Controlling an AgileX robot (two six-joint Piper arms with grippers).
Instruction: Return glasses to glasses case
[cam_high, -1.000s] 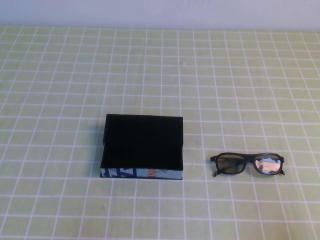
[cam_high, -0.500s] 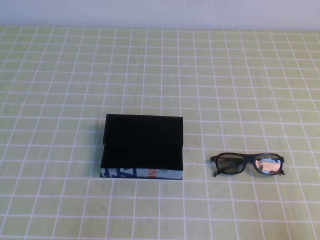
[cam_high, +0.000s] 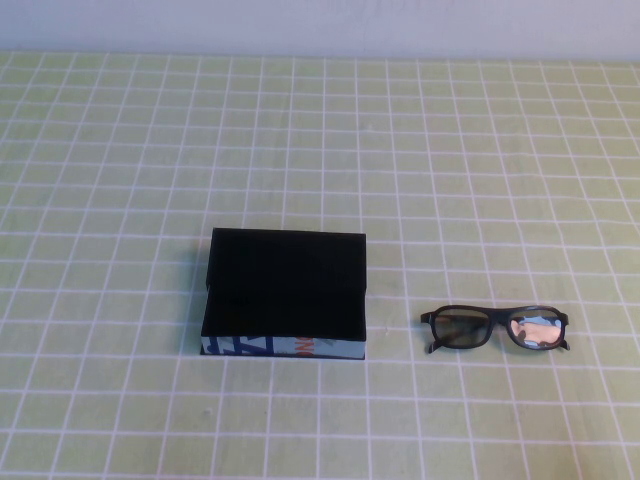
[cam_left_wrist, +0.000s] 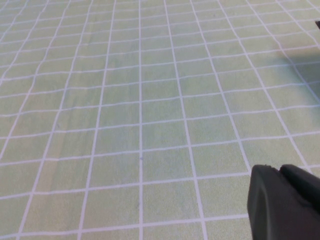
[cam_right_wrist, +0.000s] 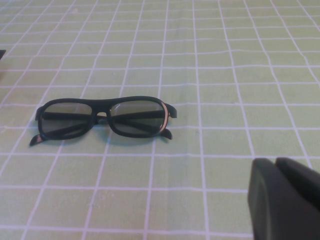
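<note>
The glasses case (cam_high: 285, 290) lies open on the green checked cloth, left of centre, its printed blue, white and orange edge facing me. The black glasses (cam_high: 495, 328) lie folded on the cloth to the right of the case, a clear gap between them. They also show in the right wrist view (cam_right_wrist: 102, 117), lenses upright, well ahead of my right gripper (cam_right_wrist: 274, 161), which is shut and empty. My left gripper (cam_left_wrist: 277, 169) is shut and empty over bare cloth. Neither arm shows in the high view.
The green cloth with its white grid (cam_high: 320, 140) covers the whole table. A pale wall (cam_high: 320, 25) runs along the far edge. A dark sliver (cam_right_wrist: 1, 54) sits at the edge of the right wrist view.
</note>
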